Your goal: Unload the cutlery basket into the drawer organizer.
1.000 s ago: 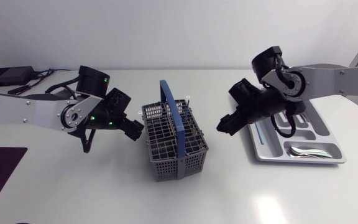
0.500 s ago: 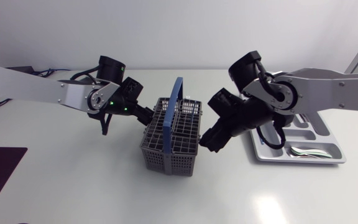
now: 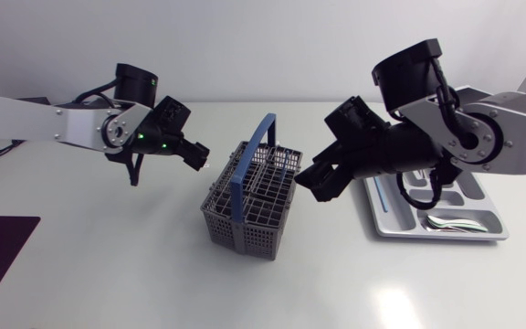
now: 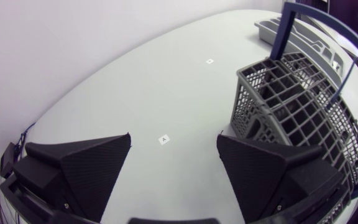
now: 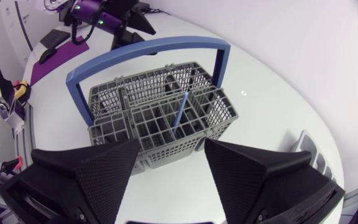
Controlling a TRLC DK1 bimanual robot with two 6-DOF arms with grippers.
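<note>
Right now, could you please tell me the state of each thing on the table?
Cutlery basket: upright on the table, handle raised, not gripped.
Thin blue item: standing in a basket compartment.
Drawer organizer: flat on the table, spoons in its end compartment.
Left gripper: jaws open, empty.
Right gripper: jaws open, empty.

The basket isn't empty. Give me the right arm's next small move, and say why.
Probably lower the right gripper over the thin blue utensil standing in the basket. The gripper is open just short of the basket, the utensil lies ahead of it, and the drawer organizer is on that arm's side.
</note>
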